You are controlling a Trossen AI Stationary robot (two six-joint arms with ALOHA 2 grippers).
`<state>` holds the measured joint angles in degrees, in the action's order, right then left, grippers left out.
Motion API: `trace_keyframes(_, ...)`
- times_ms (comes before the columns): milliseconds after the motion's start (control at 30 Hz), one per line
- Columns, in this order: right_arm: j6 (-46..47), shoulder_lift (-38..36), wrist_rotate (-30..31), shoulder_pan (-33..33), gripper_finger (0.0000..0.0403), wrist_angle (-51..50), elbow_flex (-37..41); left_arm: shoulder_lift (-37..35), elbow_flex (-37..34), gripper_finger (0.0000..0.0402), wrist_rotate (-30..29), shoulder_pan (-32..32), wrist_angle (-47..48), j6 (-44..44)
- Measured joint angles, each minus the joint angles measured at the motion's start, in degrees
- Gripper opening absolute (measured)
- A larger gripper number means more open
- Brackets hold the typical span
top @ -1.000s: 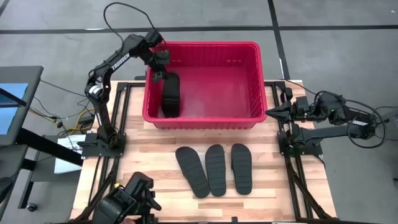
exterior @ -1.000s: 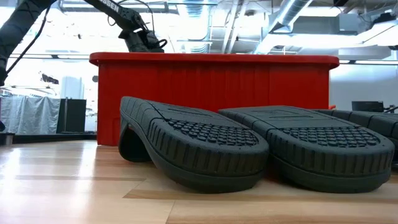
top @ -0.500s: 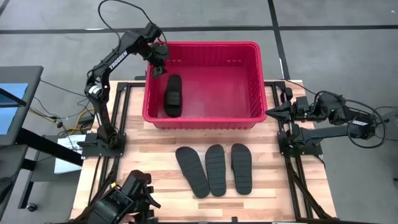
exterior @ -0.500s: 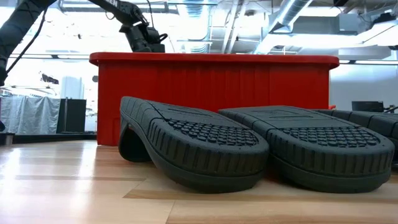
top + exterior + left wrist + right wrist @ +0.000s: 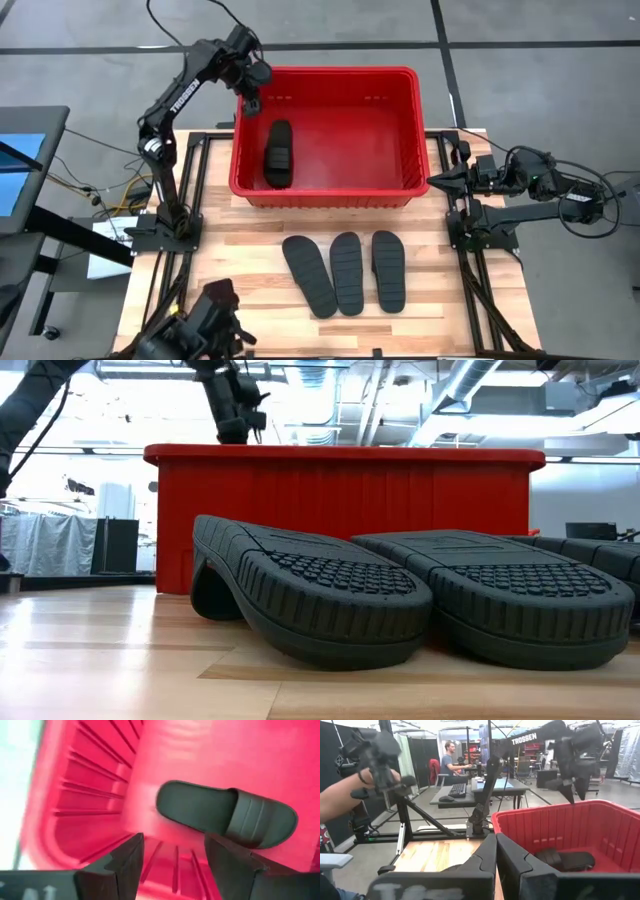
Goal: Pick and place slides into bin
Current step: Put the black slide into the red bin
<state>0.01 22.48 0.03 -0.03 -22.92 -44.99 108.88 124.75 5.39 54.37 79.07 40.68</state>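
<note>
The left gripper (image 5: 250,100) hangs above the bin's (image 5: 325,193) left wall, jaws half open and holding nothing. One slide (image 5: 278,153) lies inside the bin near that wall. Three more slides (image 5: 345,272) lie soles-up side by side on the desk (image 5: 250,265) just in front of the bin. The right gripper (image 5: 437,180) waits beside the bin's right wall, jaws closed.

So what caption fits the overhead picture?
Left gripper open above the bin, one slide inside, three slides waiting.
</note>
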Motion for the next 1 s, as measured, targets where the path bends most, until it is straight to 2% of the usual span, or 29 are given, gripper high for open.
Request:
trace_keyframes(167,0.0,0.0,0.0,0.02,0.0,0.0,0.0,-1.64,4.23,0.0201,-1.14,-3.37,-0.97,-5.62)
trace_keyframes(433,0.0,0.0,0.0,0.02,0.0,0.01,0.0,-2.86,5.01,0.0201,-1.77,-7.63,-3.45,-8.55)
trace_keyframes(700,0.0,0.0,0.0,0.01,0.0,0.01,0.02,-3.67,5.01,0.0201,-1.8,-11.97,-2.46,-4.14)
trace_keyframes(1000,-0.01,0.0,0.0,0.01,0.0,-0.01,0.02,-9.26,5.01,0.0201,-0.15,-17.09,-2.69,-5.61)
